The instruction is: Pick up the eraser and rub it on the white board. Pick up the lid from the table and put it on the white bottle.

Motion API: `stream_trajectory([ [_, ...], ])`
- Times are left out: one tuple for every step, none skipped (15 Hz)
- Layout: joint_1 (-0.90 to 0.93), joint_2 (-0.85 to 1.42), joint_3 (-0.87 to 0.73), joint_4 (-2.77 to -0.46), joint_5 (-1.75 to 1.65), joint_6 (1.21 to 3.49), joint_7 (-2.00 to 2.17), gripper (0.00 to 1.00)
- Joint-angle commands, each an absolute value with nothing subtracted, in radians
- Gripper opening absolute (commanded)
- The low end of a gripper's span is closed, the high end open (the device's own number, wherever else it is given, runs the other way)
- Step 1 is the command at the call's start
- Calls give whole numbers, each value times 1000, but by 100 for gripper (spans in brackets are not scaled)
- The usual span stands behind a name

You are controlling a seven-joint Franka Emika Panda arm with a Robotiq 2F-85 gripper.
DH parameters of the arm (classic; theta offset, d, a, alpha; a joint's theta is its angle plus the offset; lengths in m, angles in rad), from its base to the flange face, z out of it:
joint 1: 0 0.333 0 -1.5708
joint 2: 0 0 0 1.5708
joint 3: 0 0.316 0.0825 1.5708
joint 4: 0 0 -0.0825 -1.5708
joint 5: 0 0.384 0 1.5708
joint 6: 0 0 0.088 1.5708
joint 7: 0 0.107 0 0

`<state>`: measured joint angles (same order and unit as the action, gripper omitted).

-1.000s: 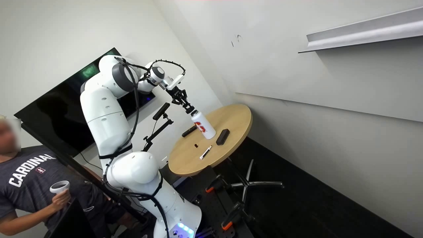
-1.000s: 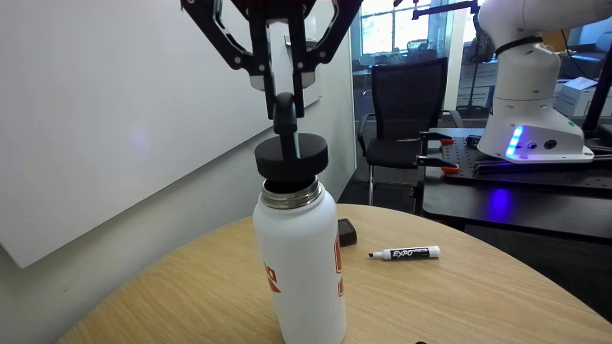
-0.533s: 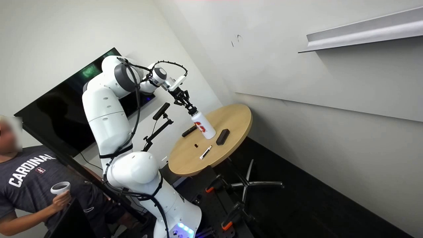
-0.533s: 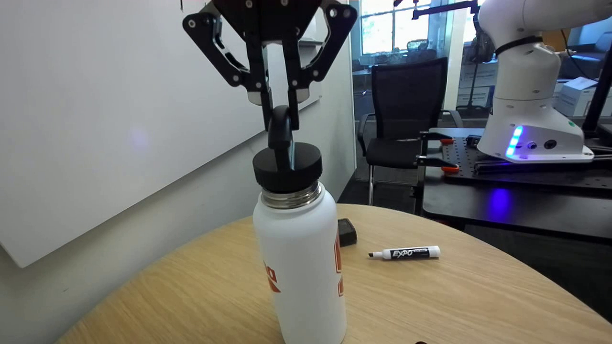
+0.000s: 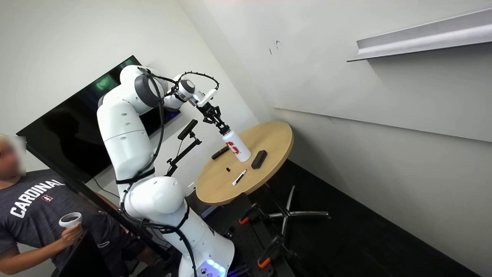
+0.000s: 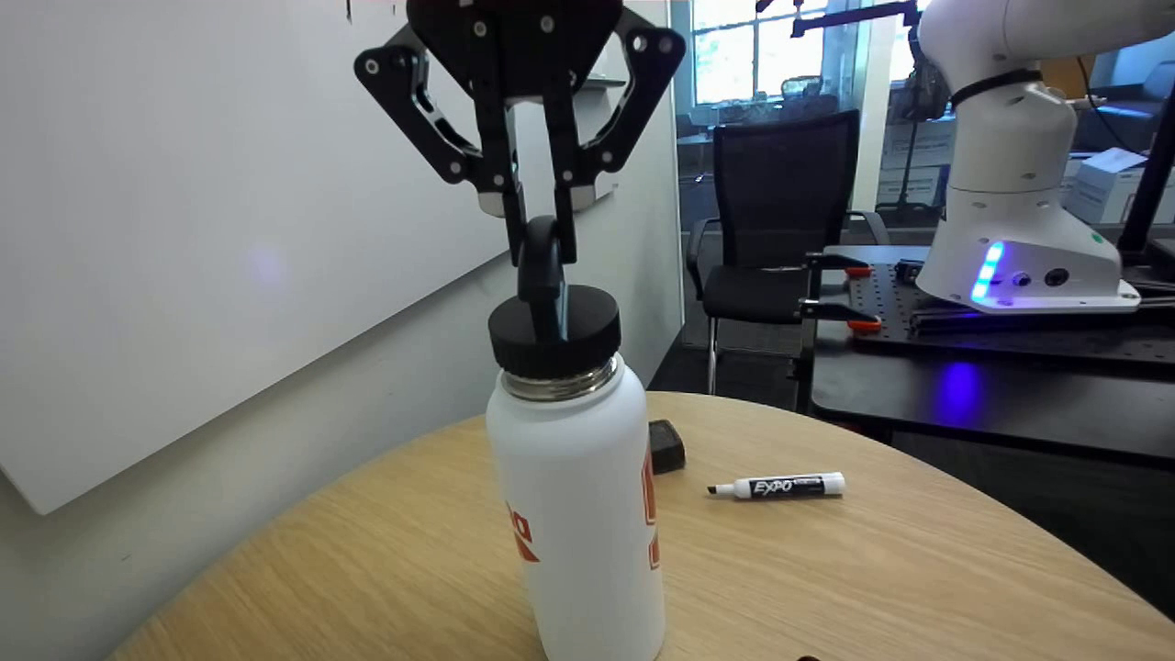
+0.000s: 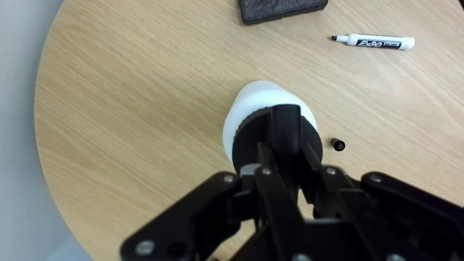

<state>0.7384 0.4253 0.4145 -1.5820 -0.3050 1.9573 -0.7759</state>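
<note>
Black two-finger claw [image 6: 542,250] clamps handle of black round lid [image 6: 554,352] on white cylindrical bottle [image 6: 578,509], away from edge of round wooden table [image 6: 826,578].

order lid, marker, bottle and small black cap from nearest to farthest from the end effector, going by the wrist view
1. Lid: held by its loop in the end effector.
2. Bottle: directly beneath the lid.
3. Cap: just right of the bottle in this view.
4. Marker: off toward the upper right.
</note>
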Motion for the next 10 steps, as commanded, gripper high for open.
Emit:
stream_trajectory([
  [738,436,413,-1570,-311,1975,-759,5],
  [737,437,414,-1571,-311,1976,-760,5],
  [737,438,413,-1572,-311,1977,-760,5],
  [738,436,413,-1573,-313,1982,-755,8],
  [738,434,414,-1575,-314,1989,-757,45],
  [739,429,414,-1577,-314,1991,-753,46],
  [740,424,413,-1578,-316,1993,-751,53],
  [741,419,413,-1579,-318,1996,-749,62],
  [741,415,413,-1579,-320,2000,-748,68],
  [743,408,412,-1580,-322,2002,-745,77],
])
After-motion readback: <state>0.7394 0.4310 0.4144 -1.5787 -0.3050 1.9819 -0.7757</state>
